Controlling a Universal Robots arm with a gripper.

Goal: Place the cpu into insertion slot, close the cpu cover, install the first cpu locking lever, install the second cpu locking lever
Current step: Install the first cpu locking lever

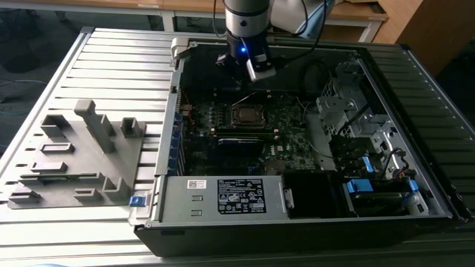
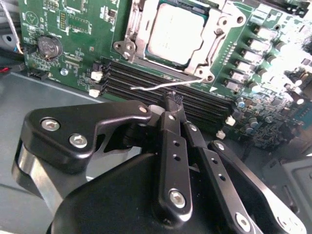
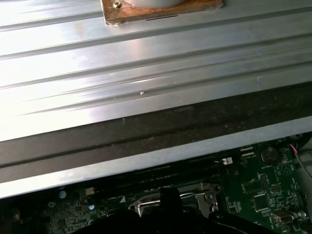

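Note:
In the second wrist view the cpu (image 2: 178,31) lies flat in the insertion slot (image 2: 127,48), silver top up. The cpu cover (image 2: 217,29) is down around it as a metal frame. One thin wire locking lever (image 2: 161,87) sticks out loose over the black memory slots, just beyond my fingertips. My gripper (image 2: 171,100) is shut with nothing between its fingers. In the exterior view the gripper (image 1: 261,75) hangs over the back of the open case, behind the socket (image 1: 247,114). The first wrist view has the socket frame (image 3: 170,200) past the dark fingers.
A labelled power supply (image 1: 237,194) fills the case front and a drive cage (image 1: 349,111) stands on the exterior view's right. A grey fixture block (image 1: 74,150) sits on the slatted table to the left. The case wall (image 3: 146,156) runs close behind the gripper.

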